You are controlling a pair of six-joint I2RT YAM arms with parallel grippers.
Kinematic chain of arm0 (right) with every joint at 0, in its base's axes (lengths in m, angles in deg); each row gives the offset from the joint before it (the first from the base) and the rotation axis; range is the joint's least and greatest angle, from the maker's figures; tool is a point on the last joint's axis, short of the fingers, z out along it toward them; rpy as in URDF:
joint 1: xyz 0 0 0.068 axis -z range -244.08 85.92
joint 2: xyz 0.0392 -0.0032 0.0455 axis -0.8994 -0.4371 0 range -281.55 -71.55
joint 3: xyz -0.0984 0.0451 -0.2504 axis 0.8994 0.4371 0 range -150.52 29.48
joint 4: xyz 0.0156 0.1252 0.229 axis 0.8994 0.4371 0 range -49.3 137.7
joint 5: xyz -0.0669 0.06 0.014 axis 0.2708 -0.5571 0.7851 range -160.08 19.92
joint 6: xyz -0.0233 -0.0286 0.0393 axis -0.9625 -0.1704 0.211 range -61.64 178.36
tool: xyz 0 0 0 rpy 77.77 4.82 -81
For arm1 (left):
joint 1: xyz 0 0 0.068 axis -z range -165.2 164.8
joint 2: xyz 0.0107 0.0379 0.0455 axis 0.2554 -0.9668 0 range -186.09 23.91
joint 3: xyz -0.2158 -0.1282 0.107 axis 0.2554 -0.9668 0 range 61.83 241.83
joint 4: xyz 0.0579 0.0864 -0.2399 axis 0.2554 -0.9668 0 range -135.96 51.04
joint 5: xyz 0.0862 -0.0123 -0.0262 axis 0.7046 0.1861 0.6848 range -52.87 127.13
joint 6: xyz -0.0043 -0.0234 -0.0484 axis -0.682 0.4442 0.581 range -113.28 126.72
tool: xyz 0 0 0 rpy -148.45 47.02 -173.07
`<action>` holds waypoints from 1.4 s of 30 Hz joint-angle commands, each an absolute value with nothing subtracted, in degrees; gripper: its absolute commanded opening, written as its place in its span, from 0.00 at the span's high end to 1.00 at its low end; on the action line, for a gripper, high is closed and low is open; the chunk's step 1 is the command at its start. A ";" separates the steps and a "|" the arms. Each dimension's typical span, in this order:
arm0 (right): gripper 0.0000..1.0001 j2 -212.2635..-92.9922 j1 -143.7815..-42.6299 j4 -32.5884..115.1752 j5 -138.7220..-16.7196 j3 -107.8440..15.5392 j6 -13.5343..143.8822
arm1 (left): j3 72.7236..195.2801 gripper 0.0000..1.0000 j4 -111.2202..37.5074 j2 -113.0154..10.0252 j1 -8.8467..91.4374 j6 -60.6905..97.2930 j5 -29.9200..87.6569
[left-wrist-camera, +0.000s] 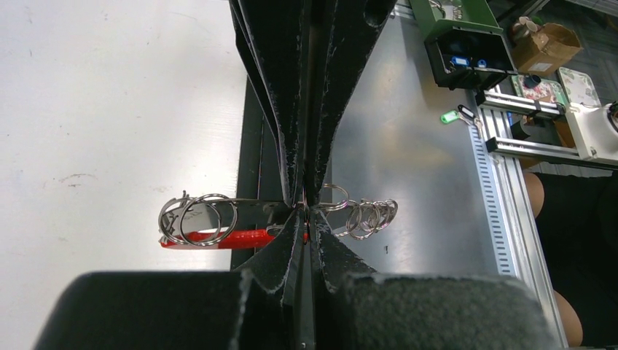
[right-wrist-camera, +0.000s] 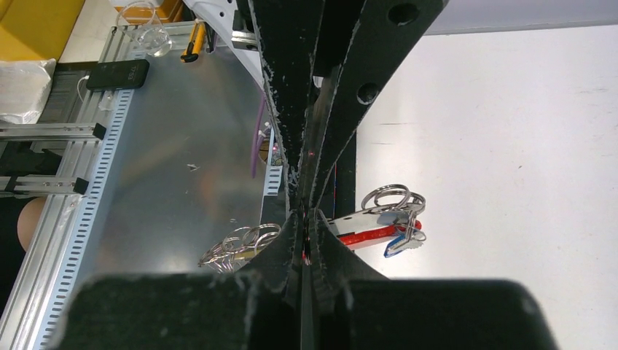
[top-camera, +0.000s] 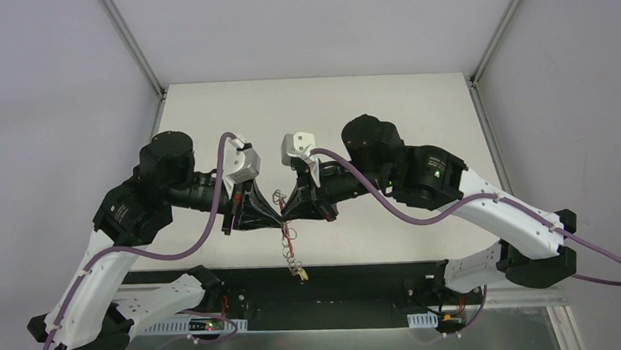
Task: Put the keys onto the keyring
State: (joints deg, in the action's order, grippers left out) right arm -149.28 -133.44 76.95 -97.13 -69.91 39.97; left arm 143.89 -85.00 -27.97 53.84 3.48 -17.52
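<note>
Left gripper (top-camera: 273,217) and right gripper (top-camera: 291,213) meet tip to tip, both clenched on the keyring (top-camera: 291,252). The exact pinch spots are hidden behind the black fingers. Judgement: the two-sided clamp is a handover: the right gripper has just closed on the keyring and the left is about to let go. On one side of the pinch the keyring has a cluster of bigger rings with the red strap (left-wrist-camera: 233,238); on the other side is a chain of small rings (left-wrist-camera: 368,217). In the top view that chain dangles below the grippers, with the yellowish tag (top-camera: 303,276) at its bottom end. Blue-headed key (right-wrist-camera: 399,245) sits right against the ring cluster, just under the strap. Cannot tell if it is threaded on or only hanging alongside. Black-headed key not made out. The table (top-camera: 328,110) under the keyring is matte white with faint scuffs. Its near edge, a black strip (top-camera: 361,277), lies directly below the keyring. Past that strip is a bare metal plate (left-wrist-camera: 408,146) with slotted rails (left-wrist-camera: 503,204). Plain grey walls (top-camera: 46,92) and aluminium frame posts (top-camera: 132,44) stand well behind the keyring. A green box (left-wrist-camera: 455,29) and other bench clutter sit off the table, well apart from the keyring.
</note>
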 commanded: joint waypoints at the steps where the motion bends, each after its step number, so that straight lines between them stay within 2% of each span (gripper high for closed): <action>1: 1.00 -148.87 -133.91 77.26 -100.27 -70.99 39.75 | 146.81 1.00 -81.96 -26.97 53.99 1.86 -14.82; 3: 1.00 -147.42 -134.04 73.22 -99.28 -68.78 41.04 | 146.48 1.00 -81.03 -26.04 54.07 1.55 -14.62; 7: 1.00 -143.83 -134.12 67.19 -97.69 -64.76 43.11 | 144.02 0.77 -76.33 -23.09 54.04 1.75 -15.46; 10: 1.00 -142.16 -134.12 64.47 -96.87 -62.81 44.34 | 141.38 0.66 -70.92 -20.39 54.00 2.38 -15.24; 14: 1.00 -140.24 -134.13 60.57 -96.16 -60.57 46.42 | 138.07 0.59 -65.09 -17.74 54.00 3.45 -15.47; 20: 1.00 -137.39 -134.10 54.62 -94.14 -57.74 49.53 | 135.29 0.55 -60.67 -16.71 54.03 4.44 -16.56; 36: 1.00 -135.56 -134.21 51.02 -93.57 -56.05 52.08 | 130.94 0.58 -51.02 -15.65 54.05 6.52 -15.89; 42: 1.00 -134.79 -134.17 48.96 -91.95 -54.98 52.90 | 130.56 0.87 -50.04 -16.03 53.98 6.54 -17.62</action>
